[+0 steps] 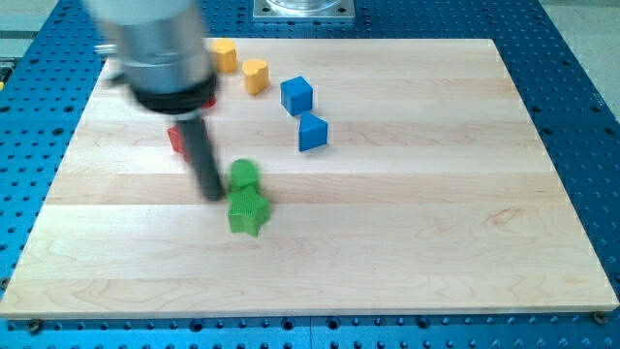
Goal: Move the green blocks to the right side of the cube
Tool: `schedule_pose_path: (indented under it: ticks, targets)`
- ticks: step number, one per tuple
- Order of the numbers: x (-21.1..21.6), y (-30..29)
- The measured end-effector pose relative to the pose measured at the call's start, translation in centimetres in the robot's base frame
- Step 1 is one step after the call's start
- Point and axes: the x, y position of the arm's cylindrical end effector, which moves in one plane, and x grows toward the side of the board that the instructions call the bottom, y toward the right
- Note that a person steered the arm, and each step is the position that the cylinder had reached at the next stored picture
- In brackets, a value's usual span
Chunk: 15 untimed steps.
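Two green blocks lie left of the board's middle: a small round-topped green block [244, 174] and, just below and touching it, a green star-shaped block [247, 211]. My tip [212, 195] is just to the left of both, close to the star block. A blue cube [296, 95] sits up and to the right, with a second blue block [312, 132], wedge-like, below it.
A yellow hexagonal block [225, 55] and a yellow heart-shaped block [255, 74] lie near the top. A red block [177, 139] is partly hidden behind the rod. The wooden board [436, 223] rests on a blue perforated table.
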Motion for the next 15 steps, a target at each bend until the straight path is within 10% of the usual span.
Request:
schedule_pose_path:
  ticks: [6,9,14,15]
  targets:
    - [-10.8,21.7]
    - [-8.8,13.9]
    - [-22.9,7.8]
    - [-19.3,5.6]
